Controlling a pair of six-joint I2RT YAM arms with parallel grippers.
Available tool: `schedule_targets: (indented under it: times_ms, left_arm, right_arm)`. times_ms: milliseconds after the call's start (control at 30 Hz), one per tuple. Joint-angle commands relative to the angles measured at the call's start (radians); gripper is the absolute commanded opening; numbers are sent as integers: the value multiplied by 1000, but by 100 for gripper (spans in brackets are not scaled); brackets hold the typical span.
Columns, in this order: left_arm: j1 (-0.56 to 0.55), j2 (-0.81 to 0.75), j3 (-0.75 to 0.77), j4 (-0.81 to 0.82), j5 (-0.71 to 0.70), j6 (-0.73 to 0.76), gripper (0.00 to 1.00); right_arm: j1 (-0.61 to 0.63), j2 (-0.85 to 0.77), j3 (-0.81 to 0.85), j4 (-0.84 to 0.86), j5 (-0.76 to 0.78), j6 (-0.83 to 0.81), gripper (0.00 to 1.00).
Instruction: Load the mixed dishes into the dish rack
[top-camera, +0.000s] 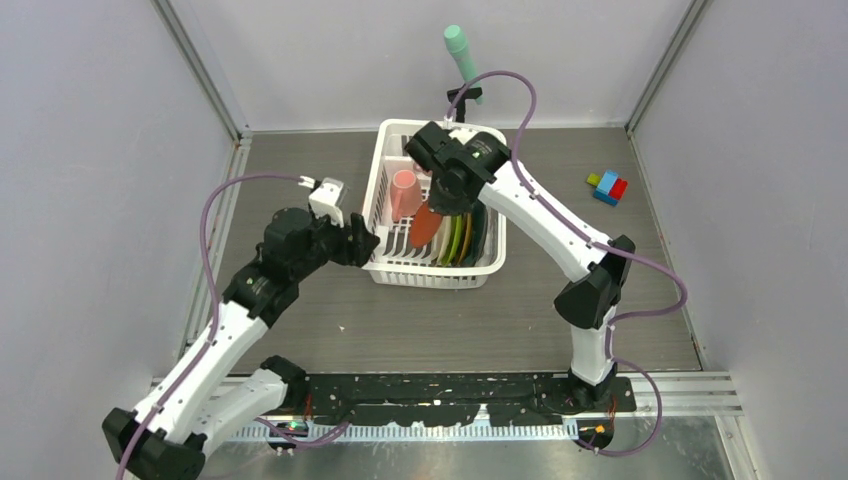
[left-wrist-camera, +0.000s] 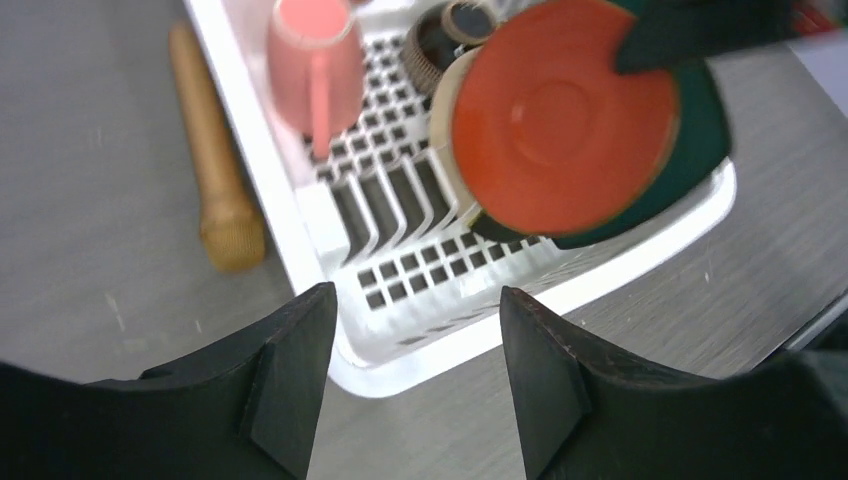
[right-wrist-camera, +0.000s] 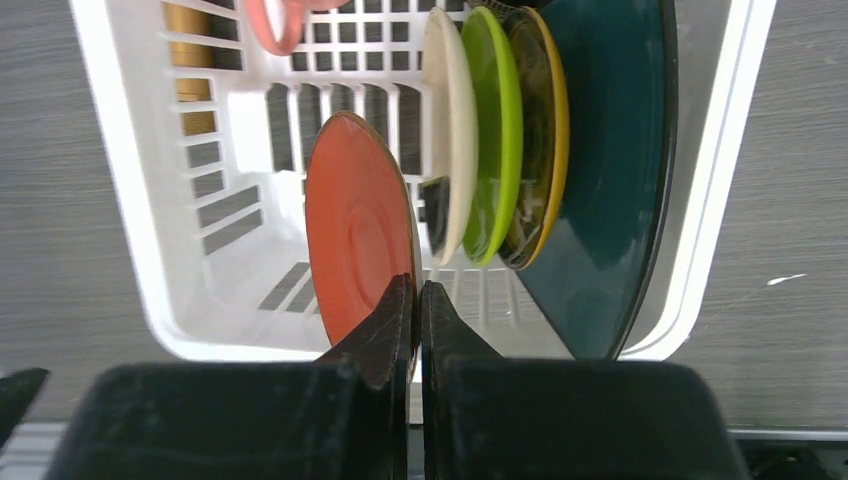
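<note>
The white dish rack (top-camera: 437, 277) stands mid-table. My right gripper (right-wrist-camera: 415, 300) is shut on the rim of the red-orange dish (right-wrist-camera: 355, 230) and holds it on edge above the rack, left of the standing plates. Those are a cream plate (right-wrist-camera: 450, 140), a green plate (right-wrist-camera: 495, 140), a yellow patterned plate (right-wrist-camera: 540, 150) and a dark teal plate (right-wrist-camera: 610, 180). A pink mug (left-wrist-camera: 312, 70) sits upside down in the far left part, a small brown bowl (left-wrist-camera: 430, 50) beside it. My left gripper (left-wrist-camera: 418, 330) is open and empty just outside the rack's near left corner (left-wrist-camera: 420, 345).
A wooden stick (left-wrist-camera: 215, 160) lies on the table along the rack's left side. A mint-green cylinder (top-camera: 462, 50) on a black stand rises behind the rack. Small coloured toy blocks (top-camera: 608, 186) sit at the far right. Grey walls close in both sides.
</note>
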Motion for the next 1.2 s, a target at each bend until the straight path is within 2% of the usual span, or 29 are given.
schedule_targets:
  times_ms: [0,67,100,167,333,400,467,600,700,967,1067,1133,1167]
  left_arm:
    - [-31,-118,-97,324,146,332,63]
    - [-31,-141,-133,404,249,439,62]
    - [-33,-144,-141,425,356,519,60]
    - [-34,-132,-131,427,462,647,57]
    - [-61,-70,-58,367,544,832,52]
    - [-87,-45,-20,268,588,967,45]
    - [-118,-18,17,190,577,1074,43]
    - [-163,23,53,144,503,1125,42]
    - [-180,46,77,104,466,1134,36]
    - [-206,77,79,93,338,1119,44]
    - [-205,86,84,118,310,1083,44]
    - [-205,93,91,118,298,1076,38]
    - [-205,97,94,121,289,1073,30]
  right_arm:
    - [-52,-33,112,4,-111,81,0]
    - [-79,-32,119,-4,-204,98,0]
    - [-94,-32,119,-6,-224,102,0]
    - [-107,-32,119,-10,-279,113,0]
    - [-112,-51,109,-4,-371,136,0]
    - [-112,-66,90,10,-384,151,0]
    - [-112,-79,68,37,-436,167,0]
    - [-112,-107,10,101,-504,199,0]
    - [-112,-127,-26,144,-524,211,0]
    - [-110,-145,-58,173,-546,218,0]
    - [-110,-146,-65,178,-551,218,0]
    - [-110,-147,-70,183,-556,218,0]
    - [-110,-150,-72,185,-558,217,0]
